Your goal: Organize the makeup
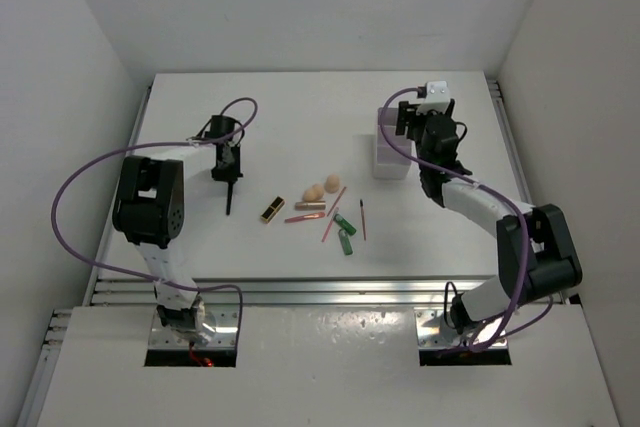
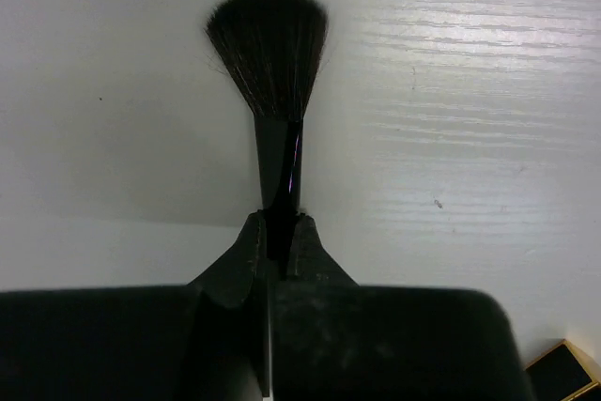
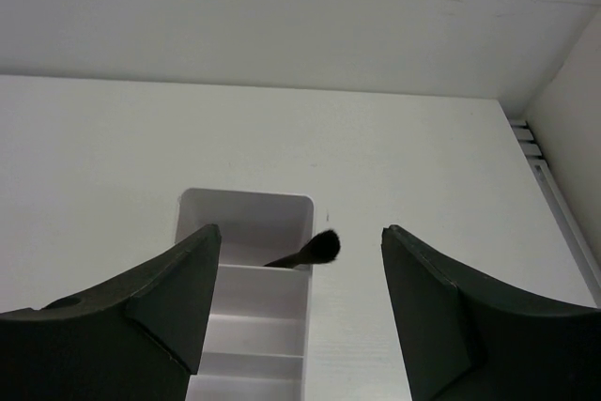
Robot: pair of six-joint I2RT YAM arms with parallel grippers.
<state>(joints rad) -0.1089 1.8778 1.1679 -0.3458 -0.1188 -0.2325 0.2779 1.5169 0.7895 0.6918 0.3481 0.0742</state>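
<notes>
- Slippage is the main worry: the left gripper (image 2: 279, 228) pinches the black brush (image 2: 278, 152) partway along, near the bristles. The jaws are nearly closed on it and the handle sticks out behind, so a quick swing may pivot or drop it.
- Whether the bristles touch the table (image 1: 250, 112) cannot be told; if they do, a drag could splay them.
- The white box (image 3: 246, 208) stands well apart, on the far right. A low carry across could sweep the loose makeup lying between: sponges (image 1: 313, 192), lipstick (image 1: 272, 210), pencils (image 1: 333, 213) and green bottle (image 1: 345, 239).
- The right gripper (image 3: 299, 232) hovers above the box, jaws wide and holding nothing, so both arms meeting there risk a clash.
- A second brush (image 3: 315, 249) leans in the box with its head over the rim, and a nudge could tip it out.
- The left arm is folded with its elbow raised and its wrist over the far-left table, the brush's handle pointing back toward the near edge.
- The right arm reaches forward, its wrist nearly level, facing the box.
</notes>
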